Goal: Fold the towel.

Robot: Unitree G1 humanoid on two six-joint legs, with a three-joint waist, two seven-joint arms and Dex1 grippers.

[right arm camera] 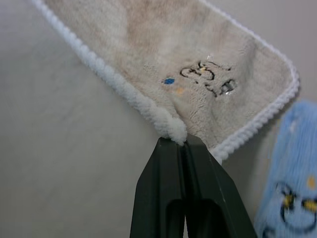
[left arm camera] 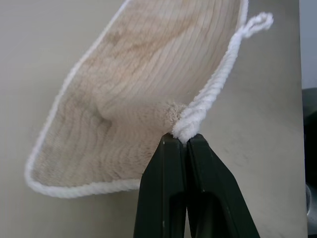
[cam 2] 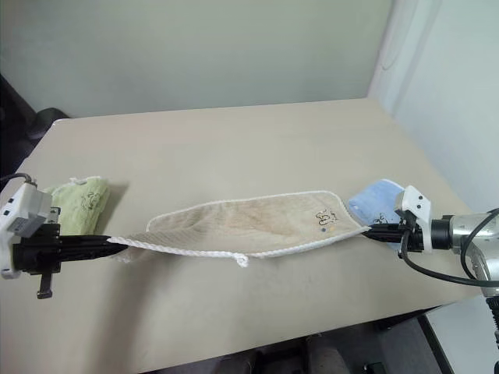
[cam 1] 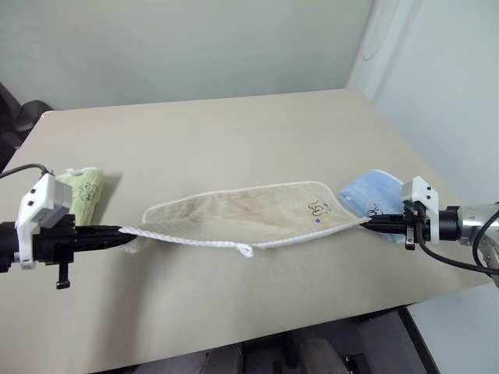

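Beige towel stretched between both claws, over the table

Counts: three towels, two grippers, one table.

- One beige terry-cloth rectangular towel with white rope-like corded edging point(cam 1: 242, 212): held at its two near corners and pulled taut along the near edge. Far part sags onto the light tan wooden tabletop point(cam 1: 234, 140). One small white cord loop point(cam 1: 246, 250) hangs from the near edge, about mid-span. Small dark embroidery point(right arm camera: 208, 79) with a blue dot beside it sits near the right-hand end; motif too small to read.
- One left gripper of two black fingers point(left arm camera: 184, 141): clenched on the towel's left corner, pinching the white cord, which bunches right at the tips.
- One right gripper of two black fingers point(right arm camera: 181, 141): clenched on the right corner, cord edge puckered between the tips.
- One light green folded terry towel point(cam 1: 84, 191): on the table beyond the left gripper, apart from the beige towel. Near end hidden by the gripper's white housing.
- One light blue folded terry towel point(cam 1: 373, 195): on the table just beside the beige towel's right end, partly covered by the right gripper. In the right wrist view it is cut off by the frame, showing a dark and yellow embroidered motif.

Textures: beige pile shows ribbed lines in the left wrist view; cord is twisted, rope-like. Tabletop smooth, matte.
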